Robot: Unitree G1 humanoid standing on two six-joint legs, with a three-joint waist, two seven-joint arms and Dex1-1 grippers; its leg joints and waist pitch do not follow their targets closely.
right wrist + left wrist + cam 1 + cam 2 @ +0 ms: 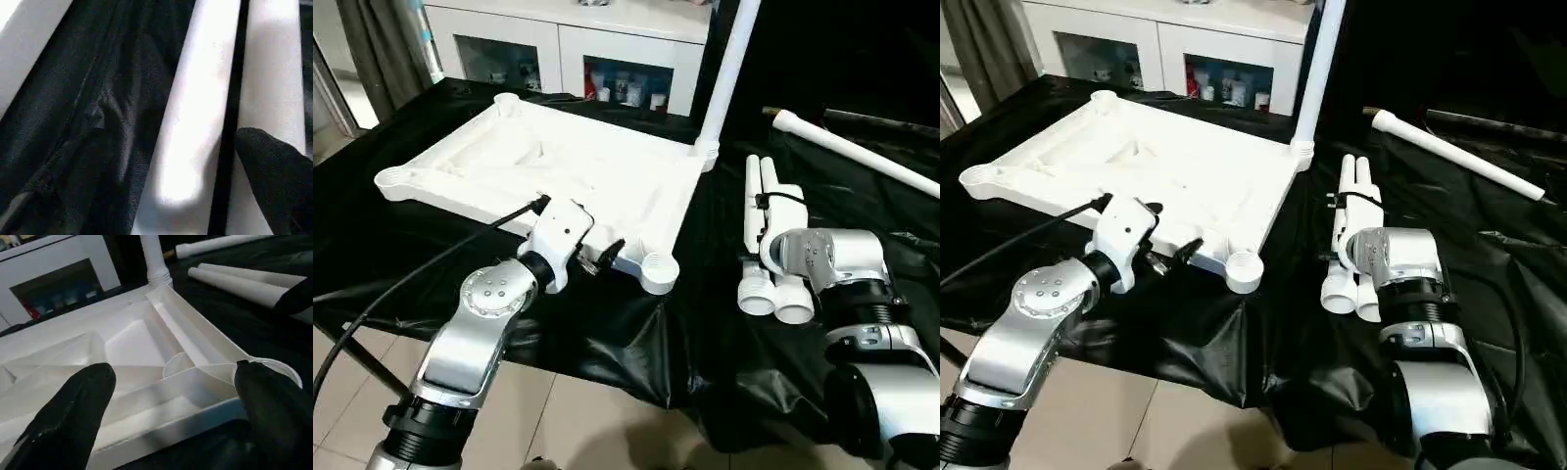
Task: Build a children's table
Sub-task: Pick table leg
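With both jaws wide apart, the right gripper (274,181) at lower right should drop straight over one lying leg (753,225) and squeeze its middle, while the left gripper (171,416) waits by the tabletop (548,157).

You're in a home room: white glass-door cabinet (570,51), grey curtain (382,44), tiled floor (558,416), black-draped tabletop (724,352).

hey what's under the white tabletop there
The tabletop lies upside down, ribs up, on a black cloth that covers the surface and hangs over its near edge. What the cloth rests on is hidden.
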